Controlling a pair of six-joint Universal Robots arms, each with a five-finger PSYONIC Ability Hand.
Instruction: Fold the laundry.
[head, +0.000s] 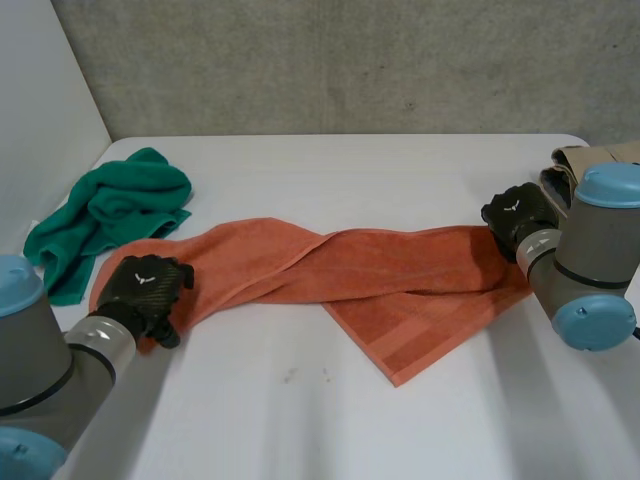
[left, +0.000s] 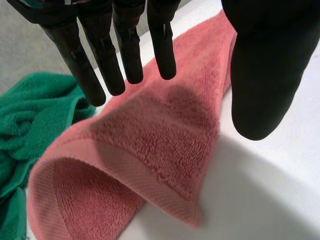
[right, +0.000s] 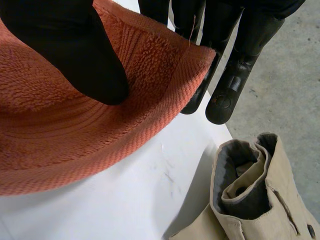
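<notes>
Spanning most of the white worktop (head: 350, 165), an orange towel (head: 400, 285) lay stretched between the two arms. It was twisted once near its middle, with one broad corner spread flat toward the near edge. A green cloth (head: 110, 210) sat crumpled at the far left of the worktop, just beside the towel's left end and touching it in the head view. A beige garment (right: 260, 200) lay bunched at the far right edge, near the right arm, with its grey lining showing.

The left robot hand (head: 145, 290) was at the towel's left end. In its wrist view its fingers (left: 100, 65) were straight and its thumb stood well apart from them, so it was released. The towel ran under the gap between them, and its near corner was curled over on itself.

The right robot hand (head: 515, 215) was at the towel's right end, grasping the hem. Its thumb (right: 65, 45) pressed on top of the terry and its fingers (right: 230, 85) sat behind the edge, which was raised off the worktop.
</notes>
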